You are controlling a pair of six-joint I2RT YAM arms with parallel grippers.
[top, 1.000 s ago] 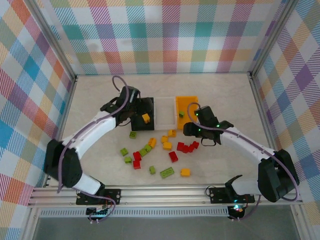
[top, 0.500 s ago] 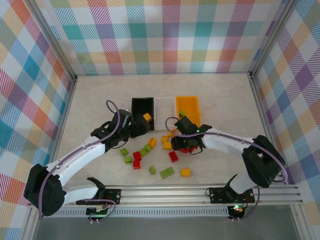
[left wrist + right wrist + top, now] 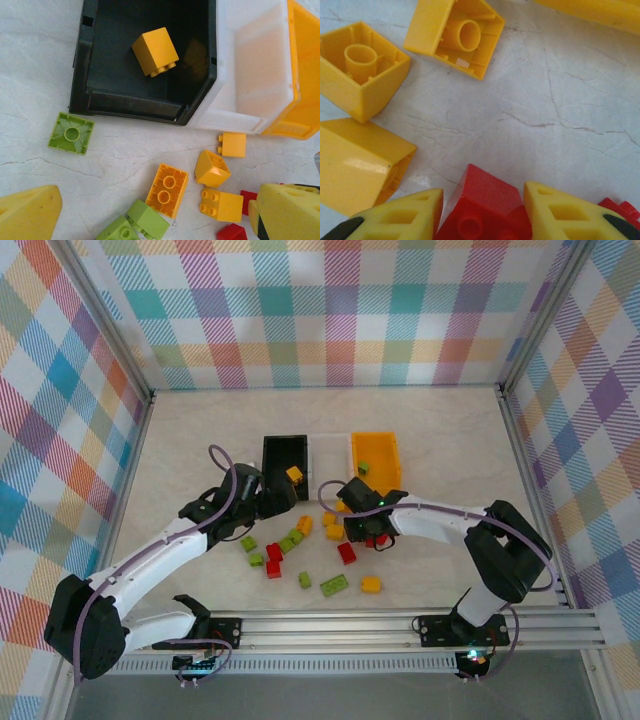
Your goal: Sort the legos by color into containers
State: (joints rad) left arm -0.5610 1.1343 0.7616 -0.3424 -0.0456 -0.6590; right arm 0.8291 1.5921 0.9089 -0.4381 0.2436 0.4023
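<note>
right gripper (image 3: 482, 220) pinching both flanks of a tilted red brick (image 3: 487, 192) on the table (image 3: 560, 100) beside yellow bricks (image 3: 452, 35), in front of the orange bin (image 3: 385, 445); left gripper (image 3: 157, 215) spread, empty; brick probably light, rigid, slick; hold flat sidewalls, not studs.

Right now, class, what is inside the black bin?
One yellow brick lies tilted on the floor of the black bin. The rest of its visible floor is bare. In the top view, the left gripper covers its near end.
</note>
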